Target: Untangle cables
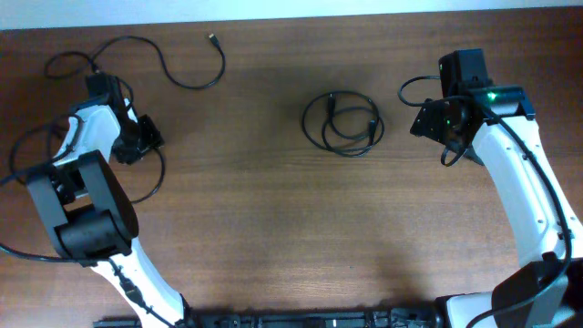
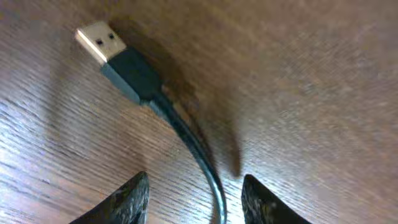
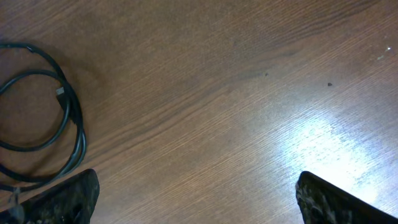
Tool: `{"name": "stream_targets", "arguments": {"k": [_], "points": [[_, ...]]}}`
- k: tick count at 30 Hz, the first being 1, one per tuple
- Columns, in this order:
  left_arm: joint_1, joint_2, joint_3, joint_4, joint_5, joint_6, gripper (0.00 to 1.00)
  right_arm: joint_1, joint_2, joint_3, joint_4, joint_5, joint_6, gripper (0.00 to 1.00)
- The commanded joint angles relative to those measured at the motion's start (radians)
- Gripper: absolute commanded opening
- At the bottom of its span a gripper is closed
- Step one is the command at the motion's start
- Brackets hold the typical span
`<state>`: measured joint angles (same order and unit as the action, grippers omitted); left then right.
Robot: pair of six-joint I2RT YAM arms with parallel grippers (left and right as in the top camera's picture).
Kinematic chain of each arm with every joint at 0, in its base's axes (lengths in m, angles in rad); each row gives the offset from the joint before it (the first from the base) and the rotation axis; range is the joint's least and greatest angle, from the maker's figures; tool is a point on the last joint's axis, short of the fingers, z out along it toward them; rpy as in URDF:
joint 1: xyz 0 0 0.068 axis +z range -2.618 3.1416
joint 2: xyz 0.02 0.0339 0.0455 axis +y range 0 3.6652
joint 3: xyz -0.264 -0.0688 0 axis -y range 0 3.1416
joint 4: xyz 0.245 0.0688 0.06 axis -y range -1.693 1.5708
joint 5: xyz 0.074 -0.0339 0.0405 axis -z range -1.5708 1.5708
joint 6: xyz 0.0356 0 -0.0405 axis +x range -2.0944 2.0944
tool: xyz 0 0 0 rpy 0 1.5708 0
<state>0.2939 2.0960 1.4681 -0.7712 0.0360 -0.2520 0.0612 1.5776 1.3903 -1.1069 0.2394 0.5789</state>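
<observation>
A black cable coiled in a few loops [image 1: 343,123] lies at the table's middle; its right side shows in the right wrist view [image 3: 65,118]. A second, loose black cable [image 1: 178,80] snakes across the far left and ends in a small plug. In the left wrist view a black cord with a silver USB plug [image 2: 99,40] lies on the wood and runs between the fingers of my left gripper [image 2: 196,196], which are apart and do not touch it. My left gripper [image 1: 150,138] is at the left. My right gripper [image 1: 421,120] [image 3: 196,202] is wide open and empty, right of the coil.
The brown wooden table [image 1: 291,228] fills the view. The arms' own thicker black wires loop beside the left arm [image 1: 155,178] and the right arm [image 1: 410,89]. The table's far edge [image 1: 291,20] runs along the top.
</observation>
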Motion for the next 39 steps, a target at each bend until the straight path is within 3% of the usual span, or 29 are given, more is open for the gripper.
{"name": "stream_targets", "arguments": {"k": [1, 3, 4, 5, 9, 14, 17, 22, 24, 25, 26, 27, 33, 34, 36, 39], "points": [[0.001, -0.013, -0.017, 0.027, -0.044, -0.017, 0.4, -0.003, 0.0, 0.003, -0.001, 0.016, 0.002, 0.99], [0.0, 0.018, -0.017, 0.05, -0.044, -0.017, 0.32, -0.003, 0.0, 0.003, -0.001, 0.016, 0.002, 0.99], [0.0, 0.037, -0.017, 0.059, -0.044, -0.017, 0.13, -0.003, 0.0, 0.003, -0.001, 0.016, 0.002, 0.99], [0.0, 0.045, -0.017, 0.076, -0.044, -0.016, 0.01, -0.003, 0.0, 0.003, -0.001, 0.016, 0.002, 0.99], [-0.003, 0.046, 0.013, 0.229, -0.031, -0.006, 0.0, -0.003, 0.0, 0.003, -0.001, 0.016, 0.002, 0.99], [-0.023, 0.046, 0.274, 0.196, 0.171, -0.005, 0.0, -0.003, 0.0, 0.003, -0.001, 0.016, 0.002, 0.99], [-0.116, 0.046, 0.341, 0.172, 0.156, -0.005, 0.0, -0.003, 0.0, 0.003, -0.001, 0.016, 0.002, 0.99], [-0.209, 0.046, 0.341, 0.099, -0.016, 0.074, 0.01, -0.003, 0.0, 0.003, -0.001, 0.016, 0.002, 0.99], [-0.19, 0.046, 0.341, 0.045, -0.037, 0.058, 0.09, -0.003, 0.0, 0.003, -0.001, 0.016, 0.002, 0.99], [-0.178, 0.046, 0.341, 0.013, -0.041, 0.058, 0.24, -0.003, 0.0, 0.003, -0.001, 0.016, 0.002, 0.99], [-0.163, 0.046, 0.341, -0.01, -0.057, 0.058, 0.56, -0.003, 0.0, 0.003, -0.001, 0.016, 0.002, 0.99], [-0.151, 0.046, 0.341, -0.013, -0.059, 0.059, 0.66, -0.003, 0.0, 0.003, -0.001, 0.016, 0.002, 0.99], [0.098, 0.024, 0.367, -0.085, -0.082, 0.031, 0.81, -0.003, 0.0, 0.003, -0.001, 0.016, 0.002, 0.99], [0.205, 0.024, 0.366, -0.125, -0.156, -0.063, 0.87, -0.003, 0.0, 0.003, -0.001, 0.016, 0.002, 0.99], [0.341, 0.04, 0.365, -0.145, -0.161, -0.059, 0.87, -0.003, 0.0, 0.003, -0.001, 0.016, 0.002, 0.99], [0.419, 0.116, 0.364, -0.094, -0.134, 0.153, 0.87, -0.003, 0.0, 0.003, -0.001, 0.016, 0.002, 0.99]]}}
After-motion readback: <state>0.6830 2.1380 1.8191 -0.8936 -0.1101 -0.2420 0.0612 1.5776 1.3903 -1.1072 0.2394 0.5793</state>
